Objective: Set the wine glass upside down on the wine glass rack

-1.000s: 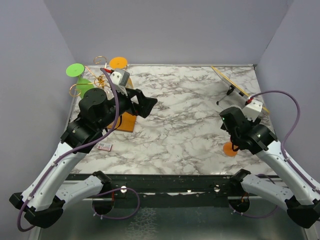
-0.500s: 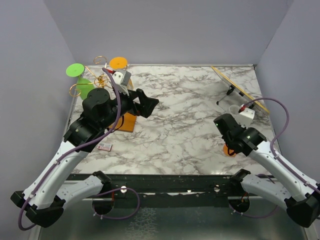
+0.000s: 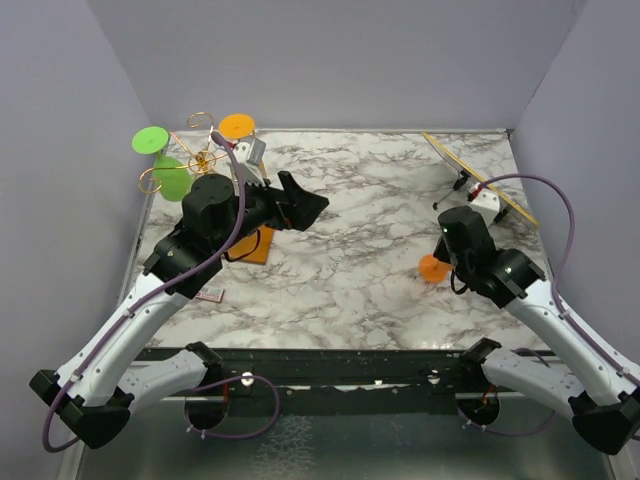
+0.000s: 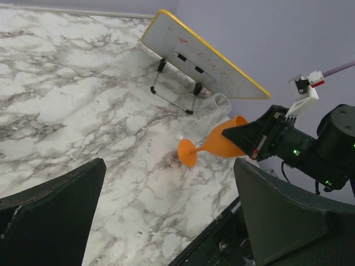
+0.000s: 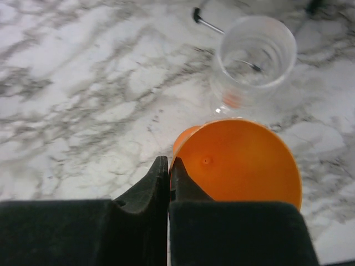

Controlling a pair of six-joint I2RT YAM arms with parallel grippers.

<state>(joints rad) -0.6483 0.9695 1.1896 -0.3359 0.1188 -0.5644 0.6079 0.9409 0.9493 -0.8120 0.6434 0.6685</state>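
Orange wine glass (image 5: 238,160), tilted, is pinched at its rim by the right gripper (image 5: 168,166), jaws nearly together; left gripper (image 3: 300,205) gapes wide, holding nothing.

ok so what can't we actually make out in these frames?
- Top view: the left arm covers most of the wooden base of the wine glass rack.
- Top view: the grip of the right hand on the orange wine glass is under its own wrist.
- Top view: the clear glass is behind the right arm; only the wrist views show it.
- Left wrist view: red marks on the whiteboard, too small to read.
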